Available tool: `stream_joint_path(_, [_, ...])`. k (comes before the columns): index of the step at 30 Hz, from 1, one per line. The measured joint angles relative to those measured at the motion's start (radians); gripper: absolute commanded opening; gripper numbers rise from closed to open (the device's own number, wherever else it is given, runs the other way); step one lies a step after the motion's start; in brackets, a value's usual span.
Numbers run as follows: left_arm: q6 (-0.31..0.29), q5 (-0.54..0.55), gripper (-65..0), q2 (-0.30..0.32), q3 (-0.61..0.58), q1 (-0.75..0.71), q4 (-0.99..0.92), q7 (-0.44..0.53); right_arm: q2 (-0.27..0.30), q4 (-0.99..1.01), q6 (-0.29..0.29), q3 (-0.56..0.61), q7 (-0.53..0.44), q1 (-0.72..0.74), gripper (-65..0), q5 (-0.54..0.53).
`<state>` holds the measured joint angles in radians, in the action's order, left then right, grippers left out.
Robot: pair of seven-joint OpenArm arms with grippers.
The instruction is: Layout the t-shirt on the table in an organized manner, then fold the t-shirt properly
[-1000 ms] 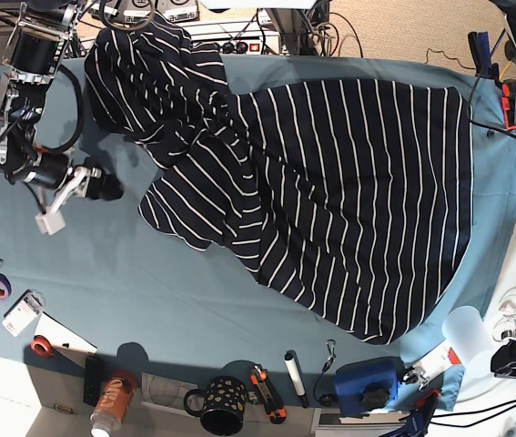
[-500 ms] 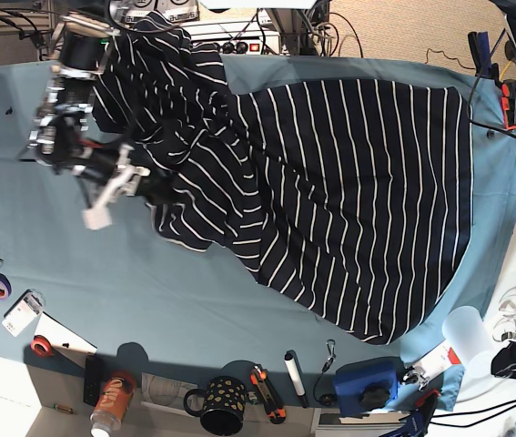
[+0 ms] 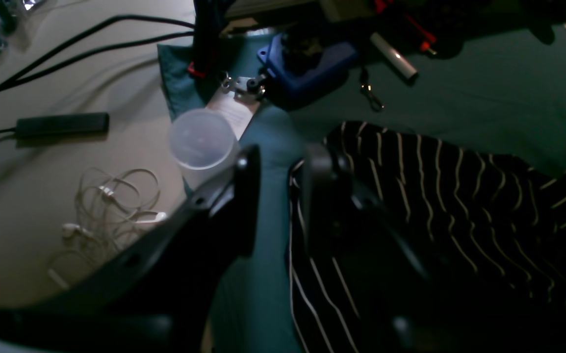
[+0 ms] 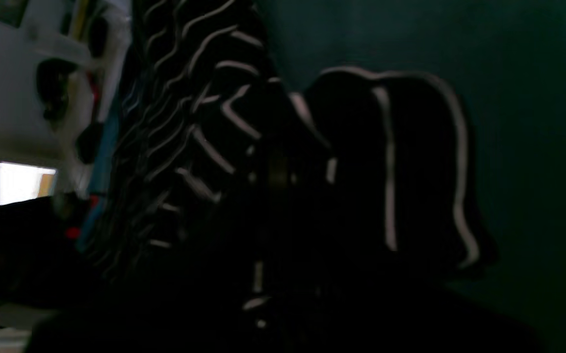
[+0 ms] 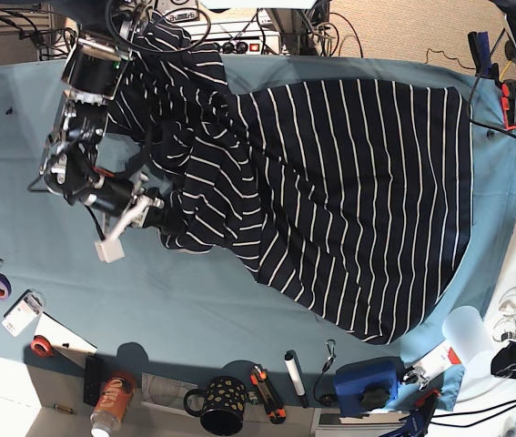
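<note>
While the t-shirt (image 5: 349, 191) is lying across the middle and right of the table (image 5: 185, 282), with its wide striped body spread flat and its far-left part bunched in folds, I am reaching in with my right gripper (image 5: 153, 206) at the near-left lobe of the cloth. That gripper is closing down fully at the shirt's edge; my right wrist view is too dark to show whether fabric is actually pinched between the jaws. My left gripper (image 3: 275, 196) is hanging above the near-right corner of the table, jaws partly apart and holding nothing, with the shirt's hem just beside one of them. A clear plastic cup (image 3: 202, 139) is standing close by at the table edge.
</note>
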<state>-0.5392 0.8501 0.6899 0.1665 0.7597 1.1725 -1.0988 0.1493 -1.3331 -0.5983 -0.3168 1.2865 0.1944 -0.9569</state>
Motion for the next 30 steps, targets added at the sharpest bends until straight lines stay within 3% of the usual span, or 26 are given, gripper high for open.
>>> stream_joint_path(7, [0.000, 0.000, -50.4, 0.000, 0.000, 0.000, 0.000, 0.000, 0.003, -0.033, 0.026, -0.003, -0.022, 0.056, -65.0, 0.159])
stream_joint_path(12, [0.000, 0.000, -50.4, 0.000, 0.000, 0.000, 0.000, 0.000, 0.005, -0.130, 0.026, -0.004, -0.147, 0.067, -65.0, 0.277])
stream_joint_path(15, [0.000, 0.000, -50.4, 0.000, 0.000, 0.000, 0.000, 0.000, 0.008, -0.163, 0.025, -0.004, -0.104, 0.069, -65.0, 0.279])
stream_joint_path(19, [0.000, 0.000, -50.4, 0.000, 0.000, 0.000, 0.000, 0.000, 0.008, -0.204, -0.045, -0.004, 0.061, 0.066, -65.0, 0.246])
stream_joint_path(20, [0.000, 0.000, -50.4, 0.000, 0.000, 0.000, 0.000, 0.000, 0.008, -0.218, -0.065, -0.004, 0.095, 0.066, -62.6, 0.242])
stream_joint_path(24, [0.000, 0.000, -50.4, 0.000, 0.000, 0.000, 0.000, 0.000, 0.013, -0.250, -0.084, -0.003, 0.126, 0.062, -40.0, 0.253])
stream_joint_path(26, [0.000, 0.000, -50.4, 0.000, 0.000, 0.000, 0.000, -0.004, 0.031, -0.251, -0.080, -0.003, 0.127, 0.054, -38.3, 0.250])
stream_joint_path(28, [0.000, 0.000, -50.4, 0.000, 0.000, 0.000, 0.000, -0.005, 0.060, -0.251, 0.008, -0.003, 0.133, 0.049, -38.4, 0.192])
stream_joint_path(30, [0.000, 0.000, -50.4, 0.000, 0.000, 0.000, 0.000, -0.004, 0.090, -0.251, 0.012, -0.005, 0.130, 0.050, -38.4, 0.133])
